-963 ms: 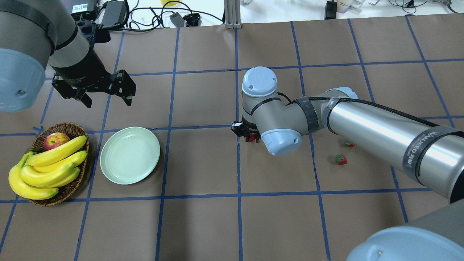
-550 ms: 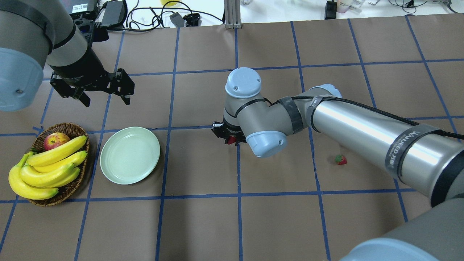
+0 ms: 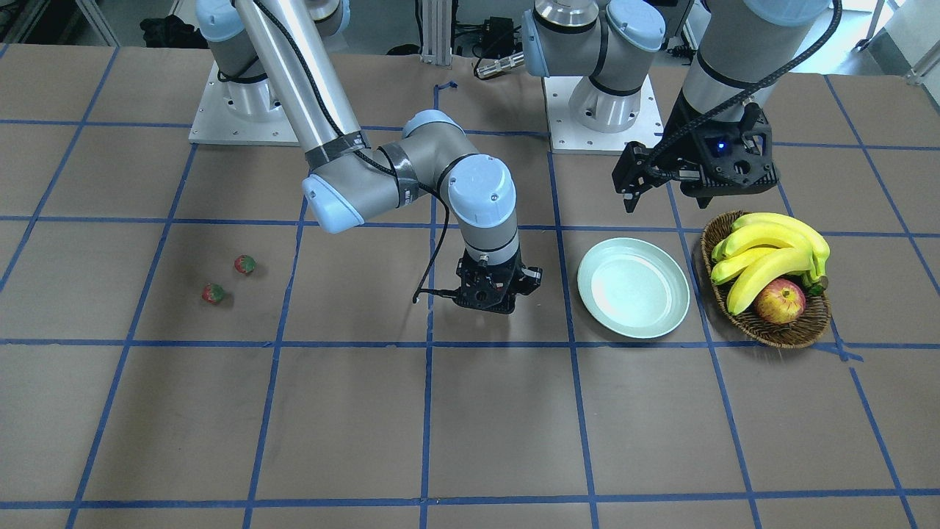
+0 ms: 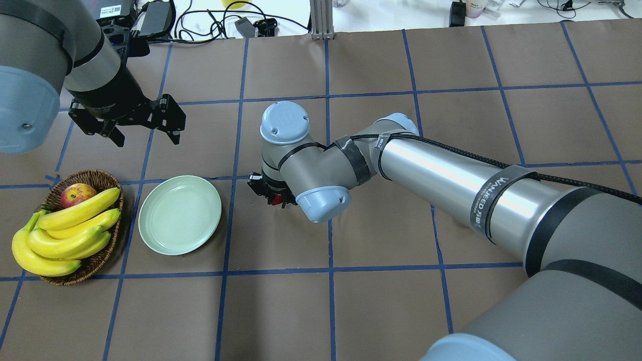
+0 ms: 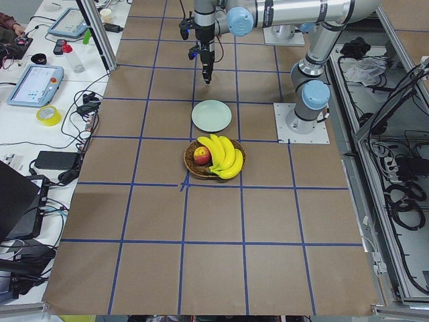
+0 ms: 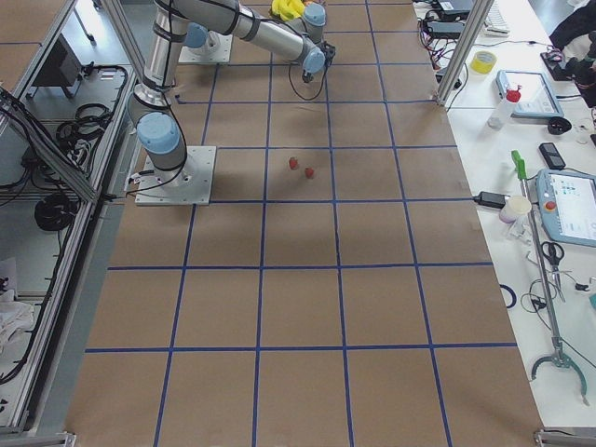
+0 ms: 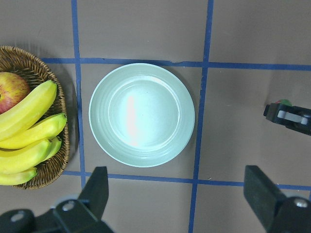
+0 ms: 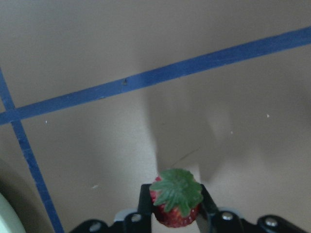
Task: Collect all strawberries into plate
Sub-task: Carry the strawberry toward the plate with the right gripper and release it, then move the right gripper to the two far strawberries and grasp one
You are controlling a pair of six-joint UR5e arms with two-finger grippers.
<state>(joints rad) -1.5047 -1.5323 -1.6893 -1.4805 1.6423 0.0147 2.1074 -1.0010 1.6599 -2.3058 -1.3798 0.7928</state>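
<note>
Right gripper holds one strawberry above the table near the plate; two berries lie loose.

The held strawberry (image 8: 176,196), green cap facing the wrist camera, sits clamped between the fingers of the right gripper (image 4: 271,193), above bare brown table (image 4: 281,301) just to the side of the plate (image 4: 179,214) and not over it. The plate is pale green with nothing in it. The other two strawberries (image 3: 244,264) (image 3: 213,293) lie close together on the table, well apart from the plate on the right arm's side. The left gripper (image 4: 149,143) hangs above the table behind the plate with jaws spread wide, gripping nothing. The wicker basket (image 4: 103,178) just beside the plate holds bananas (image 4: 75,220) and an apple (image 4: 77,194).
</note>
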